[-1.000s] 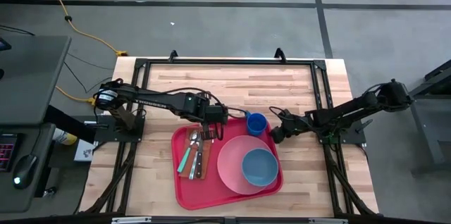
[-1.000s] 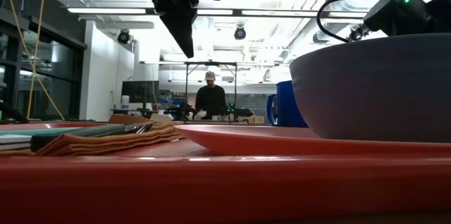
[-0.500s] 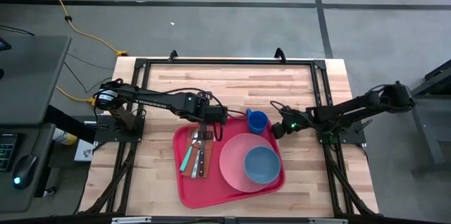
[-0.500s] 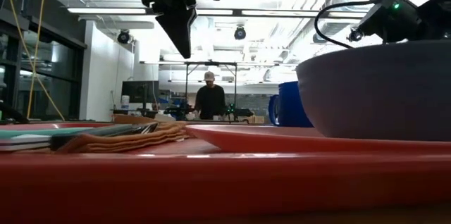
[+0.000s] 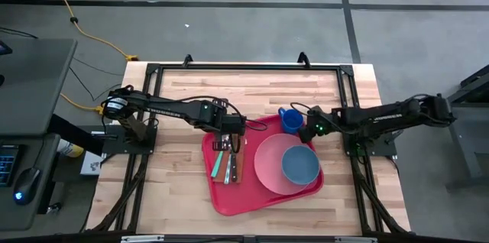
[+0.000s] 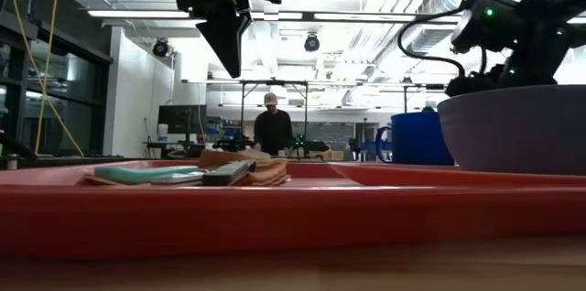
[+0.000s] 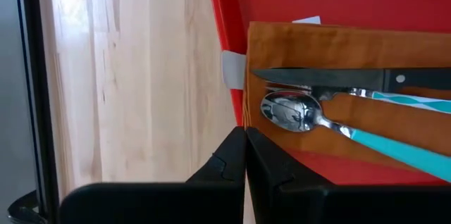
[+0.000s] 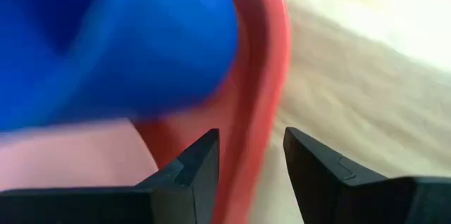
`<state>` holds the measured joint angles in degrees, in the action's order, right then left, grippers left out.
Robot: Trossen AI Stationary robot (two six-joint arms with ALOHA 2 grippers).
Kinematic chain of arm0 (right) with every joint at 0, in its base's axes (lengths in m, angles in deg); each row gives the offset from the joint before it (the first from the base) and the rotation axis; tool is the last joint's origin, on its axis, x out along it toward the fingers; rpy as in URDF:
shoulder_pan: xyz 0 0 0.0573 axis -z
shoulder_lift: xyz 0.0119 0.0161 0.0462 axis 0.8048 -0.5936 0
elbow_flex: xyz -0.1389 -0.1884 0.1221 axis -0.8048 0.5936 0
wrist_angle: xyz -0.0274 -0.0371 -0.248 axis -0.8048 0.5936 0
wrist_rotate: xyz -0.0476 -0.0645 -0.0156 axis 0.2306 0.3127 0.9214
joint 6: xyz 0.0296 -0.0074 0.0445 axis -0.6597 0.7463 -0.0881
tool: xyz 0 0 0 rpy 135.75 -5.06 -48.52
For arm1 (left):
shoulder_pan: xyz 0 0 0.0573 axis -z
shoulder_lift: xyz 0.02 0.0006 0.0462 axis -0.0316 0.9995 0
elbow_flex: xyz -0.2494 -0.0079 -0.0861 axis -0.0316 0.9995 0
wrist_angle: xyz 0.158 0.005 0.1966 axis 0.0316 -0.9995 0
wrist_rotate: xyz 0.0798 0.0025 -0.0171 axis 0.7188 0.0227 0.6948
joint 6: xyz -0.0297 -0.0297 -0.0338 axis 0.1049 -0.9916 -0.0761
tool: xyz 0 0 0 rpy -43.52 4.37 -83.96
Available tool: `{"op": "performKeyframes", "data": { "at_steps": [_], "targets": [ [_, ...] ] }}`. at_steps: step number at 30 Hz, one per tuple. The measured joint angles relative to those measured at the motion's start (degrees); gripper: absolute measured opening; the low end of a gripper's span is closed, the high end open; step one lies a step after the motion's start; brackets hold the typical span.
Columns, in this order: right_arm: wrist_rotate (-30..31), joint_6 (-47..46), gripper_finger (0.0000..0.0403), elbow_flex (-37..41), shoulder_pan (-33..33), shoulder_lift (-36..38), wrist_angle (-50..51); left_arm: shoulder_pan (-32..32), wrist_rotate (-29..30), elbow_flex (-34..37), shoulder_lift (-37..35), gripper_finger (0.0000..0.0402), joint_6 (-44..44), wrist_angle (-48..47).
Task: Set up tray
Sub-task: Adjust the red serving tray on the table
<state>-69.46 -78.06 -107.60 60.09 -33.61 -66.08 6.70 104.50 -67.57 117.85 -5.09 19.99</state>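
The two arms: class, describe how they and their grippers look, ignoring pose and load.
Both arms are dark, slim and jointed, with black cables along them. The right arm shows a green light near its wrist. The left gripper and right gripper each have two black, angular, wedge-shaped fingers.

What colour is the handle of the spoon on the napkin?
Turquoise; the spoon handle shows best in the left wrist view, on the brown napkin.

a grey concrete floor is spreading around the wooden table, a yellow cable trailing across it. far off, a person is standing under bright ceiling lights.
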Motion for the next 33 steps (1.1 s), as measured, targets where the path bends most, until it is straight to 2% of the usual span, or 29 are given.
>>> {"op": "performKeyframes", "data": {
  "at_steps": [5,10,16,23,33],
  "targets": [
    [-2.3,-3.5,0.0138,-0.3,-2.1,0.0,1.2,0.0,0.4,0.0,0.0,0.0037,1.1,0.0],
    [0.0,-3.9,0.0138,-0.3,-3.5,0.1,1.0,0.0,0.8,0.0,0.0,0.0033,1.1,0.3],
    [-1.3,-3.9,0.0138,-0.4,-3.5,0.1,1.8,0.0,0.8,0.0,0.0,0.0041,1.4,0.3],
    [-1.4,-2.3,0.0139,-0.6,-3.5,0.2,6.2,0.0,0.7,0.0,0.0,0.0047,1.5,0.3],
    [-2.0,-0.3,0.0162,-0.7,-3.5,1.0,13.3,0.0,-0.1,0.0,0.0,0.0044,1.8,0.3]
  ]
}}
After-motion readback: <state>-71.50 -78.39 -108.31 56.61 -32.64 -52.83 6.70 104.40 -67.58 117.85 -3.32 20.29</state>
